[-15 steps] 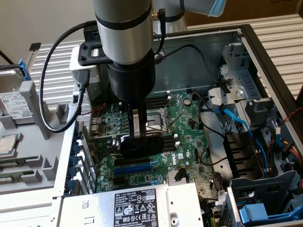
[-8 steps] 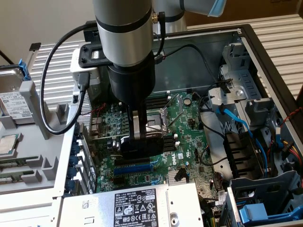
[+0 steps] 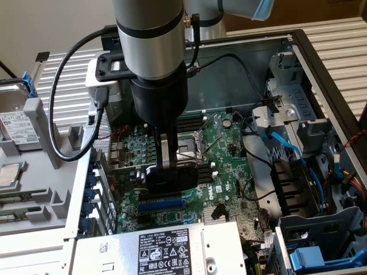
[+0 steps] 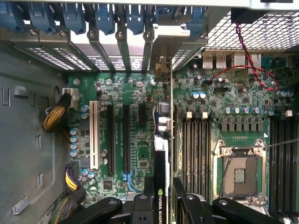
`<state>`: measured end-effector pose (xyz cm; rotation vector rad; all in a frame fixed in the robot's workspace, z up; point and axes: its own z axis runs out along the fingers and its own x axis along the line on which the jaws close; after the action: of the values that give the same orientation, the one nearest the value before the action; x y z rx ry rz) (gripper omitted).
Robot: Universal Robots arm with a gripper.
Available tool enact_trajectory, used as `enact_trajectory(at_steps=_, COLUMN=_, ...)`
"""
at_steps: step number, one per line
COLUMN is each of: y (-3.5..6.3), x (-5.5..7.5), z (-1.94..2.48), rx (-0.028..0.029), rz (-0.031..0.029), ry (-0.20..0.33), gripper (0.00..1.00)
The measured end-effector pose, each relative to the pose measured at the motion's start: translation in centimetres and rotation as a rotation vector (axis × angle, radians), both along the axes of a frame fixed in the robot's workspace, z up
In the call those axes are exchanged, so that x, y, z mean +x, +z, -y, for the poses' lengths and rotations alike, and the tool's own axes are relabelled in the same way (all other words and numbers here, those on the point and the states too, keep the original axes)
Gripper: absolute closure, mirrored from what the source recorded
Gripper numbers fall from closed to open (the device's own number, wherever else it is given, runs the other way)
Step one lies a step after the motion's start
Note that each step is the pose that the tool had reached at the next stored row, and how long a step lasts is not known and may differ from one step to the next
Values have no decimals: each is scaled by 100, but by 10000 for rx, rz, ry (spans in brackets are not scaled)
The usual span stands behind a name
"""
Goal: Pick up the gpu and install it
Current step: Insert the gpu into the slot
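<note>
Behind the work place I see a pale wall (image 3: 57, 23), and under the machine lies a ribbed grey sheet (image 3: 338, 34). On it rests an open computer case (image 3: 312, 63), lying flat with its inside turned up. At the bottom of the case sits the big green main board (image 3: 229, 149), with an empty processor socket (image 4: 238, 172) and rows of black memory slots (image 4: 196, 149) beside it. Blue and black cables (image 3: 287, 152) run along the side of the case on the exterior view's right, near the grey drive cages (image 3: 287, 97). A grey power box (image 3: 166, 246) with a black label covers the near edge of the case. On the exterior view's left, outside the case, a hard drive (image 3: 14, 123) stands in a bracket and a processor chip (image 3: 8, 175) lies on a grey tray (image 3: 46, 200).

The arm (image 3: 152, 57) hangs from above over the main board. Its gripper (image 3: 171, 163) has two black fingers (image 4: 180, 193) pressed against the gpu (image 3: 172, 179), one on each face, so it pinches the card. The gpu stands on its edge over the main board, between the memory slots and the long expansion slots (image 4: 126, 140). A blue slot (image 3: 163, 201) lies just beside it on the near side. Whether its lower edge already sits in a slot, I cannot tell.
</note>
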<state>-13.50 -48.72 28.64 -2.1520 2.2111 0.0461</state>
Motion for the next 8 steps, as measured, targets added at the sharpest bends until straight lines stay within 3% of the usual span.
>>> enact_trajectory(at_steps=8, y=-7, x=-14, z=-1, rx=1, rz=2, ry=-1, gripper=74)
